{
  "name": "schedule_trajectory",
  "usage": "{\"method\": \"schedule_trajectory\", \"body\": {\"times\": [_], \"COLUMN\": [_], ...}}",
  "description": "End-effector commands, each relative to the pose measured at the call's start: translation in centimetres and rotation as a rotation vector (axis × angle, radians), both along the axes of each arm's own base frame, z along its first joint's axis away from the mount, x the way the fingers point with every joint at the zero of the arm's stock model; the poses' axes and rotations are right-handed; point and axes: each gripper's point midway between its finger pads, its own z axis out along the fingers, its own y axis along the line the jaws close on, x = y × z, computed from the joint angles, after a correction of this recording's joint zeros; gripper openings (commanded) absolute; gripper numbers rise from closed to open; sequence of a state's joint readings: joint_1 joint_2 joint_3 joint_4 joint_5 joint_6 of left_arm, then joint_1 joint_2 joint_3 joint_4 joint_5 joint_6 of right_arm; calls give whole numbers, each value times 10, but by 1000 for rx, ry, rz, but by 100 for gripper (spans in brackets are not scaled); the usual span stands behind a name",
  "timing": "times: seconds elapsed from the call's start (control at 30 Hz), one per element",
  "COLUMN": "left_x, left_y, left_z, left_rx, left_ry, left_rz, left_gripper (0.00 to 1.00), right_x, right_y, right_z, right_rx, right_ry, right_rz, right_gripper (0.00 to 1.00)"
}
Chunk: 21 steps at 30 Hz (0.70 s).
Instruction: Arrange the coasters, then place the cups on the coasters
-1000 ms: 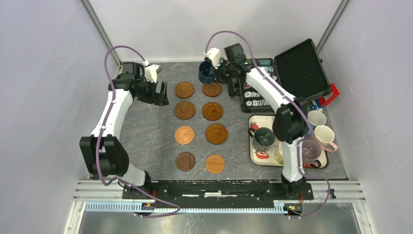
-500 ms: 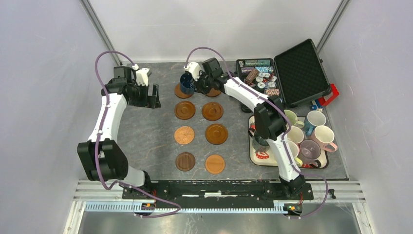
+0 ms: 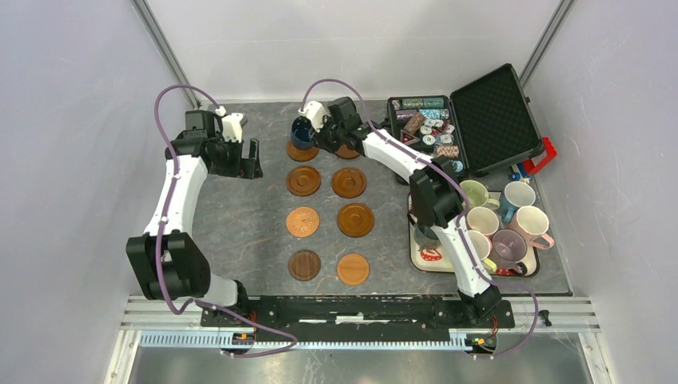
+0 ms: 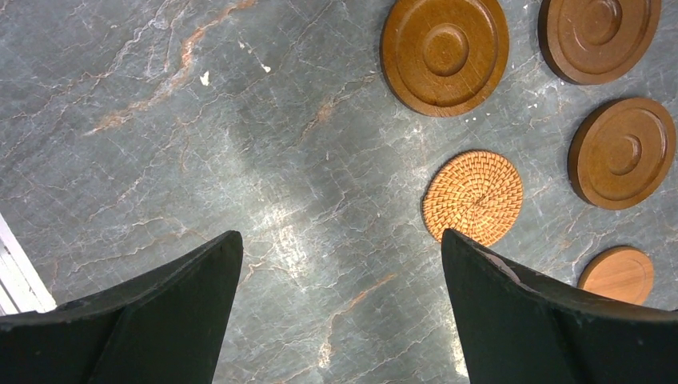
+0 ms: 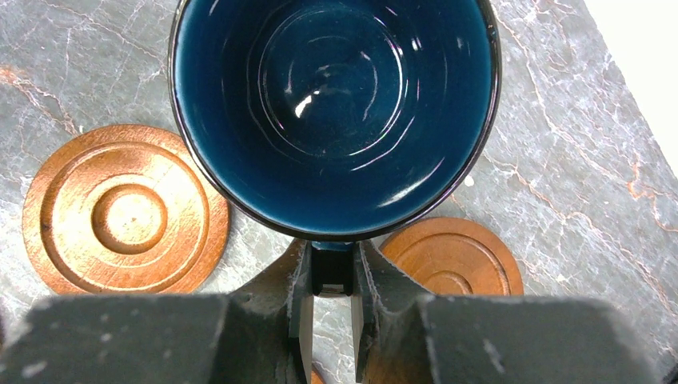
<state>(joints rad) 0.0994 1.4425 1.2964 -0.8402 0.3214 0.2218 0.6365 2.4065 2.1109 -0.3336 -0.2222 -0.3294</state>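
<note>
Eight round wooden coasters lie in two columns of four, from the far left coaster (image 3: 302,152) to the near right one (image 3: 352,269). My right gripper (image 3: 320,138) (image 5: 332,258) is shut on the handle of the dark blue cup (image 3: 303,131) (image 5: 332,104). The cup is upright over the far edge of the far left coaster. Two ringed coasters (image 5: 124,212) (image 5: 452,256) show beneath it. My left gripper (image 3: 248,160) (image 4: 340,236) stands open over bare table, left of the coasters, among them a woven one (image 4: 473,196). More cups, such as the pale green (image 3: 473,193) and the pink (image 3: 532,225), sit at the right.
A white strawberry-print tray (image 3: 424,254) at the right holds some of the cups. An open black case (image 3: 494,112) with poker chips (image 3: 432,132) stands at the back right. A red object (image 3: 547,154) lies beside the case. Grey walls close in the table.
My right arm has swung the dark blue cup leftward, from by the far right coaster to over the far left one. The left gripper has drawn back to the left.
</note>
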Motion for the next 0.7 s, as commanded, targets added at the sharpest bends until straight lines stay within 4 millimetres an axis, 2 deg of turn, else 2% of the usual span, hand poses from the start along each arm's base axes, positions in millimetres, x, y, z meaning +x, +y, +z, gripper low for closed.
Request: {"method": "schedule_trajectory", "body": {"times": [0.0,0.53,0.67], "left_x": [0,-3,-4], "left_y": [2,4,3], "left_z": [11,12,14], "left_rx": [-14,-13,-17], "left_ry": [-35,-40,-44], "left_rz": [39,51,50], "left_gripper": [100,100,100], "right_x": [15,17,18], "right_y": [26,26,25], "right_z": [60,38,36], "right_rx": [119,84,85], "right_ry": [-150,-142,-143], "right_rz": [24,6,-2], "right_gripper": [3,8,13]}}
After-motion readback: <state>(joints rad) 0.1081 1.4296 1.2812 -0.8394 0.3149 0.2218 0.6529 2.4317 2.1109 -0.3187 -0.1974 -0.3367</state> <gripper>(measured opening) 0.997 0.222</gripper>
